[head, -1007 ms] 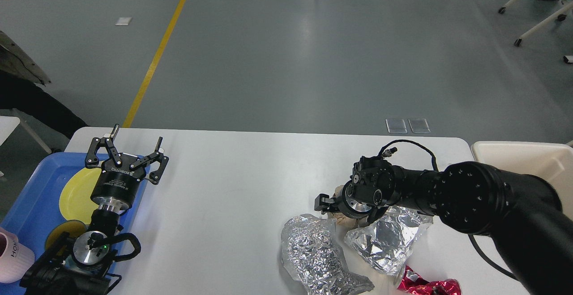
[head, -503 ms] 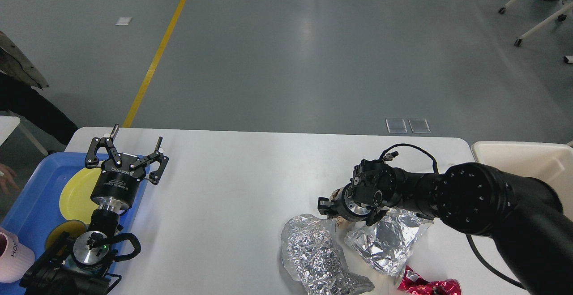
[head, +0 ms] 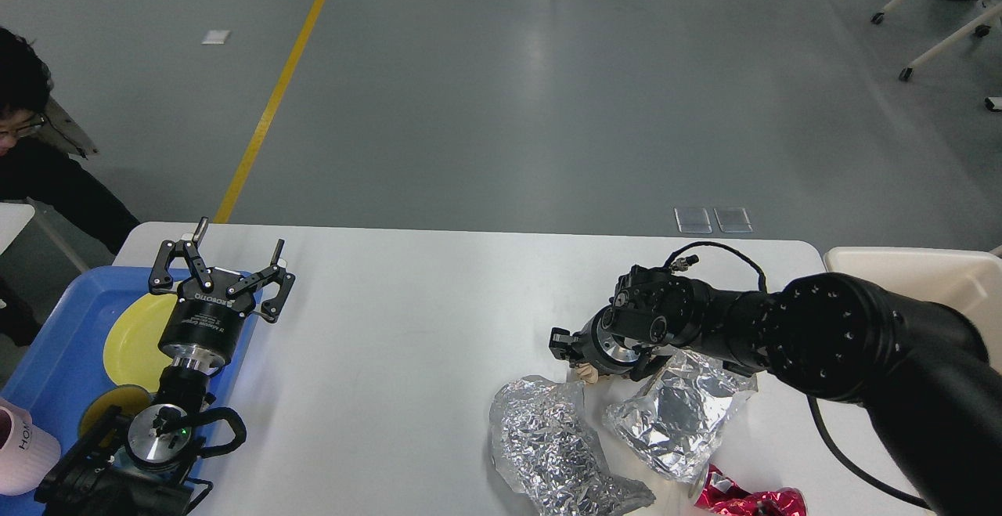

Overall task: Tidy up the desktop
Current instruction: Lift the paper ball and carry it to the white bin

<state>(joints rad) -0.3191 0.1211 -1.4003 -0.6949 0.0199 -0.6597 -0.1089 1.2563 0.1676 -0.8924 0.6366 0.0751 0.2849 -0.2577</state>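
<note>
Right hand lifted slightly; person appeared at left.

Before us the desktop looks smooth and matt white, while the two crumpled wrappers, the foil lump and the foil sheet, are shiny, creased silver metal foil, and the red wrapper at the near edge is glossy and crinkled. At our left the tray is smooth blue plastic with a slight sheen, the plate in it a plain matt yellow, and the cup a smooth pale pink. Our arms are matt black, the left gripper of black metal links with a bright silver metal ring below it, and the floor beyond is smooth grey with a soft gloss.
</note>
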